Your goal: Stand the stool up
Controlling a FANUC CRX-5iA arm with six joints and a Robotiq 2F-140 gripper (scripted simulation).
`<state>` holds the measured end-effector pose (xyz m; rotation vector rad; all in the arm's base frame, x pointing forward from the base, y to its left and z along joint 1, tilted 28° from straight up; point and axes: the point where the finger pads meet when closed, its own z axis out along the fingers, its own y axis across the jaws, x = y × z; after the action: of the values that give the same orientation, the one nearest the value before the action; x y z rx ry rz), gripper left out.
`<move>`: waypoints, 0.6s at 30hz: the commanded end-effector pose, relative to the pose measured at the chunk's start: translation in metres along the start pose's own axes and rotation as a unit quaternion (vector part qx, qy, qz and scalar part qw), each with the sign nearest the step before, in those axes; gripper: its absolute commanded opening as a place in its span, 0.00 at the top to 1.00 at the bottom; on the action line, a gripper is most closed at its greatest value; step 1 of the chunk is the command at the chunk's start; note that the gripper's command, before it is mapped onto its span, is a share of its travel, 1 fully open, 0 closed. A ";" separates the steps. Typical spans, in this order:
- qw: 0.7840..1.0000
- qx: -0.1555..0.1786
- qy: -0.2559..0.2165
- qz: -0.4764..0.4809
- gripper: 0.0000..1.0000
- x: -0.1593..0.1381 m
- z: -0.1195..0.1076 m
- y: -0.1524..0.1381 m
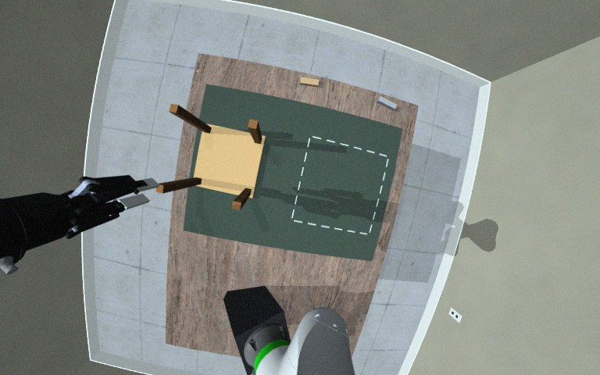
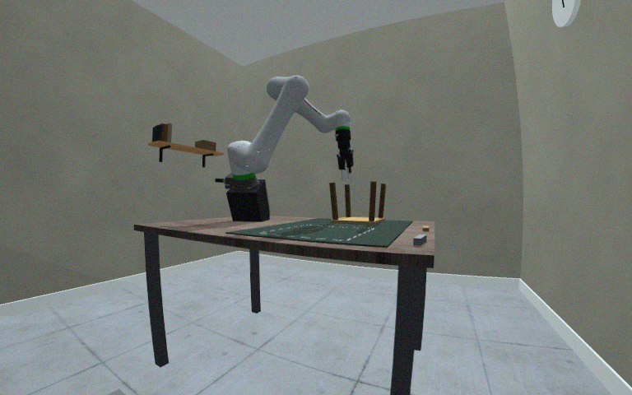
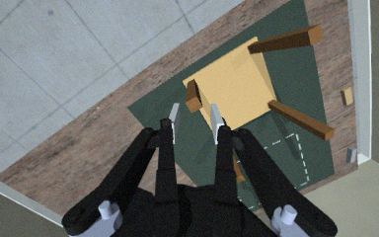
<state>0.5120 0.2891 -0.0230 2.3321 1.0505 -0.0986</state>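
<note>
The stool (image 1: 227,161) rests upside down on its tan seat at the left end of the green mat (image 1: 283,230), with its dark brown legs pointing up. It stands outside the dashed rectangle (image 1: 341,184), to its left. It also shows in the side view (image 2: 357,202) and the wrist view (image 3: 232,86). My gripper (image 2: 345,177) points straight down just above the top of one leg (image 2: 346,200). In the wrist view the fingers are narrowed but parted, with that leg's end (image 3: 192,96) below the gap. Nothing is between the fingers.
A small tan block (image 1: 308,81) and a grey block (image 1: 387,102) lie on the wooden table near its far edge, off the mat. The robot's black base (image 1: 254,309) stands at the near table edge. A wall shelf (image 2: 183,146) hangs behind the arm.
</note>
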 end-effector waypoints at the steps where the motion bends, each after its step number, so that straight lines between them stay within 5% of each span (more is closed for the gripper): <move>1: 0.990 0.009 -0.004 -0.139 0.62 0.001 -0.001 0.000; 8: 0.965 0.017 -0.008 -0.260 0.62 0.001 -0.001 0.000; 18: 0.965 0.017 -0.008 -0.260 0.62 0.001 -0.001 0.000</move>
<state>0.5120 0.2892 -0.0230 2.0224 1.6374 -0.3369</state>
